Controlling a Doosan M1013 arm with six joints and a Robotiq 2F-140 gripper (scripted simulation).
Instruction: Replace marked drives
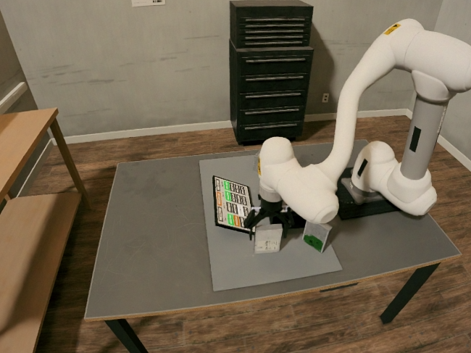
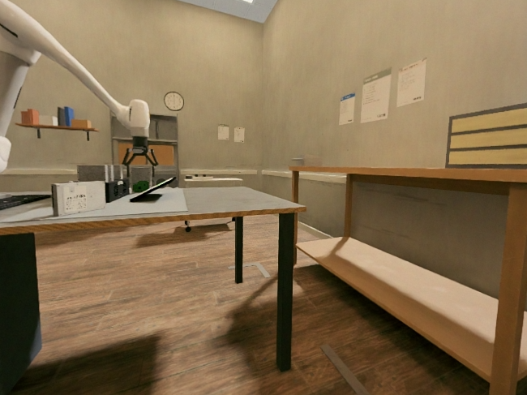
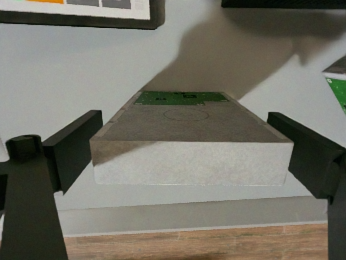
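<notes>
My gripper is open. Its fingers stand either side of a grey drive, with a gap at each side in the wrist view. This drive stands upright on the mat, its label towards the top camera. Another drive stands to its right, green board showing. A labelled drive stands nearest the exterior camera. The black dock holds drives and is mostly hidden by the arm in the top view. The tilted screen shows green and orange tiles.
The screen's lower corner is close to the gripper's left finger in the top view. The arm's base stands on a black plate at the right of the table. A wooden bench stands at the left.
</notes>
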